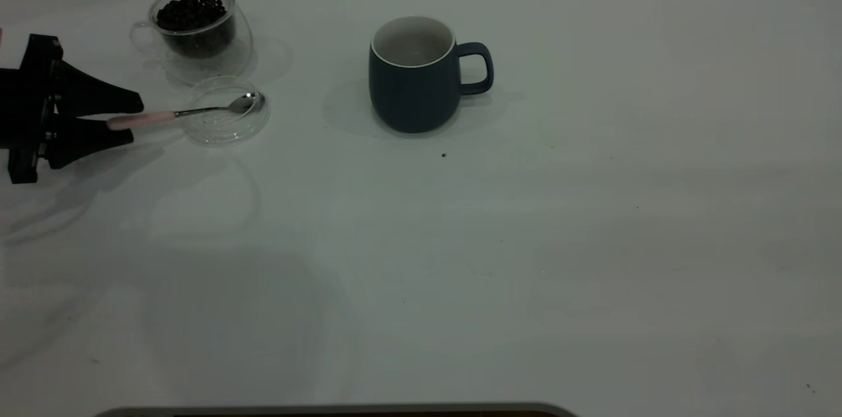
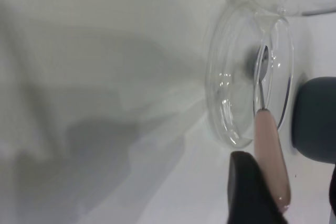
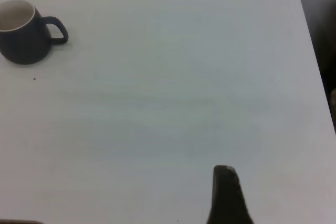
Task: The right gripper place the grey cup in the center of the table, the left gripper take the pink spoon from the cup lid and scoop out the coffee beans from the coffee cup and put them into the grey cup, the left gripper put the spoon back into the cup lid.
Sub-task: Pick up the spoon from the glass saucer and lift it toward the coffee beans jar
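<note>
With the left pincer (image 1: 135, 120) spread around the pink spoon (image 1: 177, 114), close squarely on its handle before lifting.

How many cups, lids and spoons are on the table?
Cups: 2, the grey cup and the coffee cup full of coffee beans
Lids: 1, the cup lid
Spoons: 1, the pink spoon
Total: 4
</note>
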Tool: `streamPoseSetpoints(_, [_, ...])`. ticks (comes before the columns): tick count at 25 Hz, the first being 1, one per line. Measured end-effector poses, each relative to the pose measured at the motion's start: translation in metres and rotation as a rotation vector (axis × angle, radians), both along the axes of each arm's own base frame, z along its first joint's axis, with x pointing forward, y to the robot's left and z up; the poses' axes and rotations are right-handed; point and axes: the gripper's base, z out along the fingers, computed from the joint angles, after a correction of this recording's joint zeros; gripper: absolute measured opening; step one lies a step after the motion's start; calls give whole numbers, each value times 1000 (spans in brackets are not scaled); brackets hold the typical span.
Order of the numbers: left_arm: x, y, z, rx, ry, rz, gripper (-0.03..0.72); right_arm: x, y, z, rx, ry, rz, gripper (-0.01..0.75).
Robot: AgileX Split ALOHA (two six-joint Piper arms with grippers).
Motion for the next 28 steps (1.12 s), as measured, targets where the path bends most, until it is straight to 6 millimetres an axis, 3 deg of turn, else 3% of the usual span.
streamPoseSetpoints(4, [0,0,0,-1,0,0,353,0,0,0,1,0,0,536])
streamPoseSetpoints(11, [0,-1,1,-13,-7,-4,140,0,0,0,1,0,0,536])
streamPoseSetpoints(19, [1,-1,4,-26,-20,-7,139,0,0,0,1,0,0,536])
streamPoseSetpoints(28, [-2,13,29,-23,-13,-47,137,0,0,0,0,0,1,536])
